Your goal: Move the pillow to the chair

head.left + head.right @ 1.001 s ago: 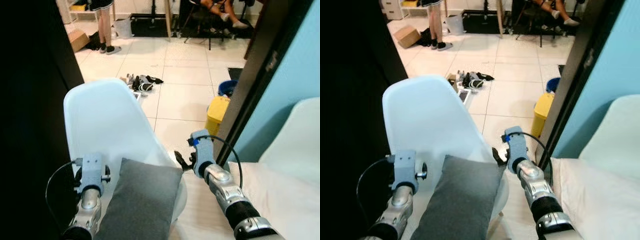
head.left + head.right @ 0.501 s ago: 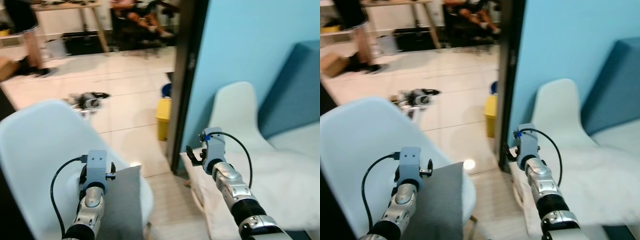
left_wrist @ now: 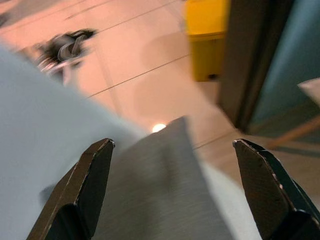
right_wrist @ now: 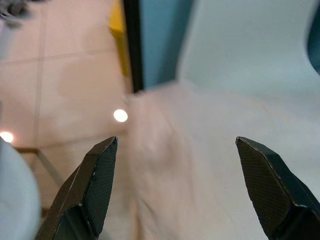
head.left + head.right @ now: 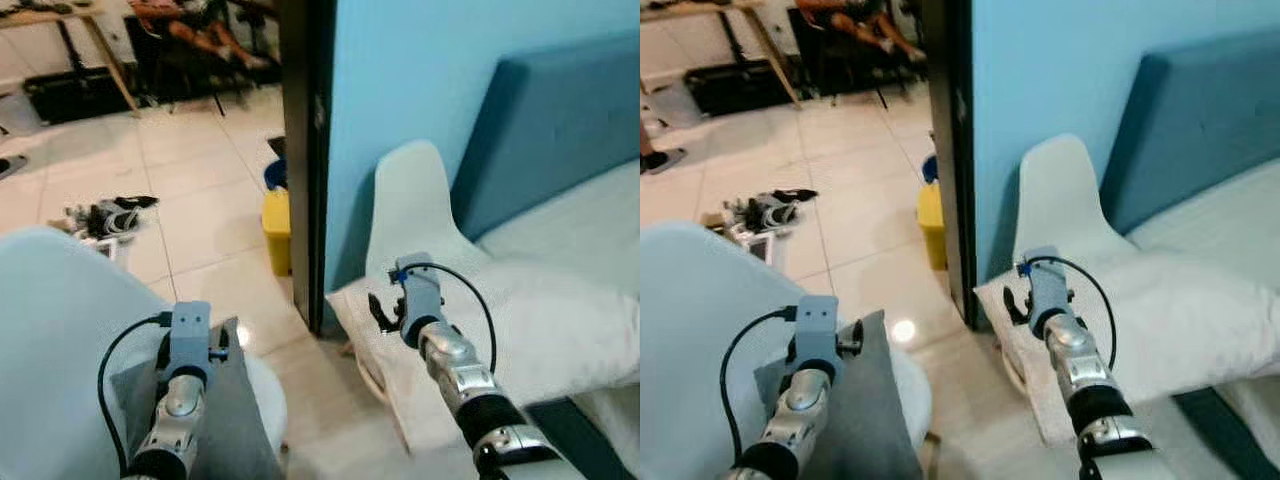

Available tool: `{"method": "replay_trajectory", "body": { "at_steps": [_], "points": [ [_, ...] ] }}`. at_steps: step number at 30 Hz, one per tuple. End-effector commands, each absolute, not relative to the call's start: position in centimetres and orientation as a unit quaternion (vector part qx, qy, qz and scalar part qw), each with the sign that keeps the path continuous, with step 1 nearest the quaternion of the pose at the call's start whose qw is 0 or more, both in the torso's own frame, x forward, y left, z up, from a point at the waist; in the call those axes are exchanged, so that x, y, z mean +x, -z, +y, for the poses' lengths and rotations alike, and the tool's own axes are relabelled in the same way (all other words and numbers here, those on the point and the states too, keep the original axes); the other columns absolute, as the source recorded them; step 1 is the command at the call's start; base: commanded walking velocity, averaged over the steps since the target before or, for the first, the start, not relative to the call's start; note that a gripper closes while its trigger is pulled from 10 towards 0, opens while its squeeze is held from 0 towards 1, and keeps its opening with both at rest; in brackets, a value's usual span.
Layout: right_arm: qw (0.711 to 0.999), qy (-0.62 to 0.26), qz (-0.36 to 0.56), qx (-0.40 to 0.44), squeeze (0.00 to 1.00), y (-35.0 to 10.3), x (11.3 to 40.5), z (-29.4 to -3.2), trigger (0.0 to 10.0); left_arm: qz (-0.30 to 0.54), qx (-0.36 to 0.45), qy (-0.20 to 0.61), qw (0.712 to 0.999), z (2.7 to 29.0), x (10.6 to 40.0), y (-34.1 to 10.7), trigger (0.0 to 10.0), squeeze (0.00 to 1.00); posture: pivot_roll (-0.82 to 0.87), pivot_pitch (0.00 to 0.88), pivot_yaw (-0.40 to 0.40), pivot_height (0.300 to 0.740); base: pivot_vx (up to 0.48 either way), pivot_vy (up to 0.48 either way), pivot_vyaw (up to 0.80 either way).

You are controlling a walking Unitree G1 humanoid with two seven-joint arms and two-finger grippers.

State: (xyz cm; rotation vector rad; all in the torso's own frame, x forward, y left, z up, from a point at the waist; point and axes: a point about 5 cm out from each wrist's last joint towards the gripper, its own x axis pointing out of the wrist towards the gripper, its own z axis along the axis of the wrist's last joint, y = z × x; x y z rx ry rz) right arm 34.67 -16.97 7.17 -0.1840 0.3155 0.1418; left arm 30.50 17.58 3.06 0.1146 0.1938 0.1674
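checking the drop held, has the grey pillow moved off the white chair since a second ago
No. The grey pillow lies on the same white chair seat, against its shell; only the camera swung right.

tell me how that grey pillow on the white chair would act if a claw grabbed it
The grey pillow looks soft fabric, so it would probably sag and fold. Likely light. Its woven cover seems grippy. It leans on the white chair, so a push may slump it.

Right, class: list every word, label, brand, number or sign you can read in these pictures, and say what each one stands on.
None: no readable text shows anywhere.
Yellow bin: plain, no label visible.
Grey pillow and the white chair it lies on: no tag or print visible.
Dark door frame: a small pale mark, too blurred to read.
Left claw and right claw: no markings.
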Motion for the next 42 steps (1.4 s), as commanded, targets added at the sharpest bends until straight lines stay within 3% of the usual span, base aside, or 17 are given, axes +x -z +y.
{"method": "replay_trajectory", "body": {
  "at_steps": [1,10,18,27,34,42],
  "points": [
    [0.979,-0.066,0.167,-0.093,0.00,-6.9,34.5,-17.1,10.0,0.107,0.059,-0.078,0.989,17.5,30.2,-2.6,10.0,0.00,-0.20,0.102,0.039,0.740,0.000,0.000,-0.79],
    [0.978,-0.068,0.169,-0.098,0.00,-6.6,34.4,-17.1,10.0,0.110,0.056,-0.047,0.991,16.8,29.9,-2.3,10.0,0.00,-0.20,0.113,0.040,0.740,0.000,0.000,-0.53],
    [0.979,-0.056,0.168,-0.096,0.00,-6.6,34.3,-17.3,10.0,0.110,0.051,-0.037,0.992,16.4,29.8,-2.1,10.0,0.00,-0.21,0.120,0.044,0.740,0.000,-0.480,0.00],
    [0.981,-0.040,0.167,-0.091,0.00,-6.6,34.3,-17.8,10.0,0.109,0.051,-0.033,0.992,16.4,29.9,-2.2,10.0,0.00,-0.21,0.120,0.046,0.740,0.000,-0.480,-0.80],
    [0.981,-0.041,0.163,-0.094,0.00,-6.7,34.3,-17.7,10.0,0.111,0.051,-0.033,0.992,16.5,29.9,-2.2,10.0,0.00,-0.21,0.121,0.049,0.740,0.000,-0.480,0.00],
    [0.980,-0.038,0.171,-0.093,0.00,-6.7,34.4,-17.8,10.0,0.116,0.050,-0.036,0.991,16.7,29.8,-2.0,10.0,0.00,-0.21,0.119,0.047,0.740,0.000,-0.480,-0.79]
  ]
}}
